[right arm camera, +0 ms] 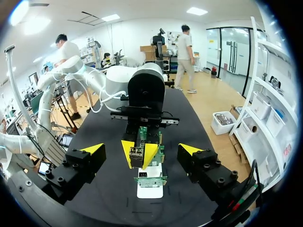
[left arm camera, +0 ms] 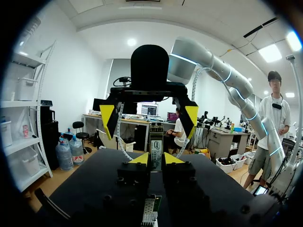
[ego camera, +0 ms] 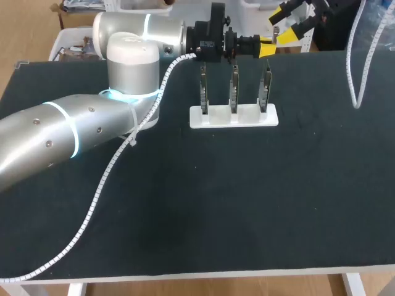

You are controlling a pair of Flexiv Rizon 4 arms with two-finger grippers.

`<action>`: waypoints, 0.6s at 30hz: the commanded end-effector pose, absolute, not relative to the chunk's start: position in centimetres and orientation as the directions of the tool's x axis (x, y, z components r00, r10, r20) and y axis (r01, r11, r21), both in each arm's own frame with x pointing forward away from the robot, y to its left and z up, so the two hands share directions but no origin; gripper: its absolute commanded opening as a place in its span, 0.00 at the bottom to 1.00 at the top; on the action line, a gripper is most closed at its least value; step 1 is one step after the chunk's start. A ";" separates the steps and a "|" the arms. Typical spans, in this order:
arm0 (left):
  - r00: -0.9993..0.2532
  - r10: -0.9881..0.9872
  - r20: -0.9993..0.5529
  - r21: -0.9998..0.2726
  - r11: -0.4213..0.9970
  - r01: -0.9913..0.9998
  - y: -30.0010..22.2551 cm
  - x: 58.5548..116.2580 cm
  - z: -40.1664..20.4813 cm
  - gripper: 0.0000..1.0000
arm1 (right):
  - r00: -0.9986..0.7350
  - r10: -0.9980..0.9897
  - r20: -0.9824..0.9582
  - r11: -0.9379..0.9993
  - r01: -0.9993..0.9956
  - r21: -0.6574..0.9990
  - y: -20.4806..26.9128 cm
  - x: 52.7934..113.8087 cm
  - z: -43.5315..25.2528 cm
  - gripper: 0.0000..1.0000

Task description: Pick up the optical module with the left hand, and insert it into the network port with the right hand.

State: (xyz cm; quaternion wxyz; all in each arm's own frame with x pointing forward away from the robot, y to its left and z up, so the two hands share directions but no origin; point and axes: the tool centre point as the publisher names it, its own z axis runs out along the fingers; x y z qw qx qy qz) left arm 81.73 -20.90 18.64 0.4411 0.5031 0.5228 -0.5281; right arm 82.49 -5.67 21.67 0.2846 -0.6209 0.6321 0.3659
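Observation:
My left gripper point(left arm camera: 156, 160) is shut on the optical module point(left arm camera: 156, 152), a small metal-cased piece with a printed label, held level above the table's far edge. In the right wrist view the module point(right arm camera: 136, 153) sits between the left gripper's point(right arm camera: 139, 155) yellow tips. My right gripper point(right arm camera: 142, 150) faces it head-on, open wide, its fingers point(right arm camera: 90, 150) either side of the module without touching. In the head view the left gripper point(ego camera: 266, 49) is above the rack and the right gripper point(ego camera: 281, 29) is just beyond it. Three upright port boards point(ego camera: 234, 89) stand in a white rack point(ego camera: 233, 116).
The rack point(right arm camera: 150, 190) with its boards lies directly under both grippers. A white spiral-wrapped cable point(ego camera: 353, 68) hangs over the table's far right. My left arm point(ego camera: 74, 126) crosses the left half of the dark mat point(ego camera: 216, 203), trailing its own spiral cable.

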 end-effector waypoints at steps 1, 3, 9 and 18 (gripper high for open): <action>-0.104 0.061 -0.993 -0.108 -0.067 0.992 -20.9 81.9 18.6 0.00 | -0.065 -0.578 -0.813 -0.038 -0.994 0.106 -5.6 82.4 21.6 1.00; -0.104 0.061 -0.993 -0.108 -0.067 0.992 -20.9 81.9 18.6 0.00 | -0.066 -0.579 -0.813 -0.037 -0.994 0.107 -5.6 82.4 21.6 1.00; -0.104 0.061 -0.993 -0.108 -0.067 0.992 -20.9 81.9 18.6 0.00 | -0.061 -0.579 -0.813 -0.040 -0.994 0.104 -5.6 82.4 21.6 1.00; -0.104 0.061 -0.993 -0.108 -0.067 0.992 -20.9 81.9 18.6 0.00 | -0.059 -0.583 -0.810 -0.042 -0.994 0.103 -5.7 82.4 21.6 1.00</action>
